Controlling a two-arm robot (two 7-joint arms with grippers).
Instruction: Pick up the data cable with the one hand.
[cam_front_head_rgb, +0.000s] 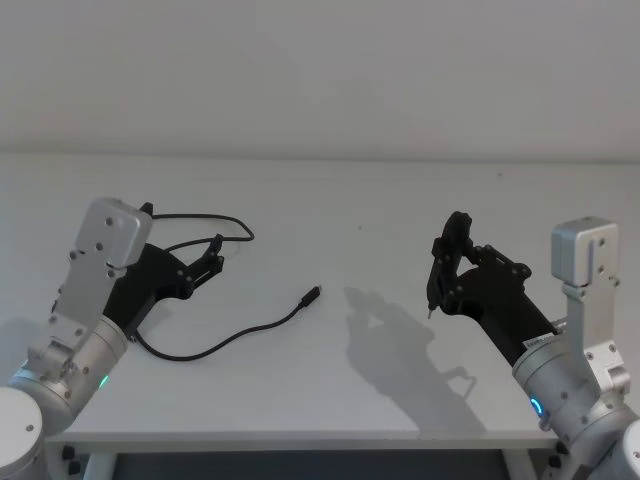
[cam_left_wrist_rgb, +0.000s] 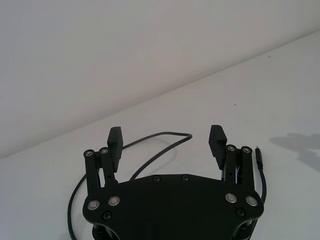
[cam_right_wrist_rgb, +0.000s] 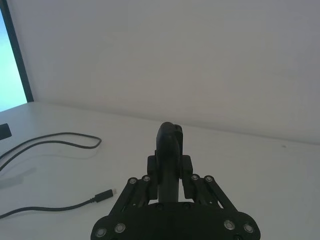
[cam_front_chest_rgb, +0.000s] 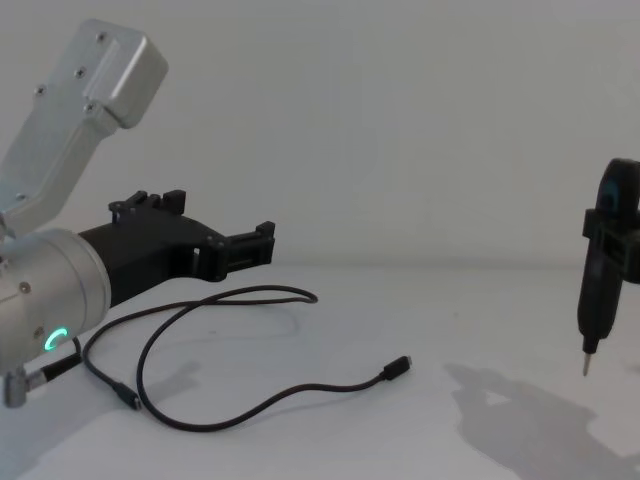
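Note:
The data cable (cam_front_head_rgb: 200, 215) is a thin black cord lying loosely looped on the white table (cam_front_head_rgb: 330, 400) at the left. One small plug (cam_front_head_rgb: 312, 294) points toward the middle. My left gripper (cam_front_head_rgb: 213, 255) hovers open above the cable's far loop, with nothing between its fingers. In the left wrist view the loop (cam_left_wrist_rgb: 175, 133) lies on the table beyond the open left gripper (cam_left_wrist_rgb: 166, 131), and a plug (cam_left_wrist_rgb: 258, 155) shows beside one finger. From the chest, the cable (cam_front_chest_rgb: 396, 368) lies below the raised left gripper (cam_front_chest_rgb: 265, 243). My right gripper (cam_front_head_rgb: 438, 272) holds a black pen-like tool, raised over the right side, far from the cable.
A plain white wall stands behind the table. The table's front edge (cam_front_head_rgb: 300, 437) runs close below both arms. In the right wrist view the cable (cam_right_wrist_rgb: 65, 134) lies off to one side of the right gripper (cam_right_wrist_rgb: 170, 132). The right arm's shadow (cam_front_head_rgb: 400, 340) falls on the middle.

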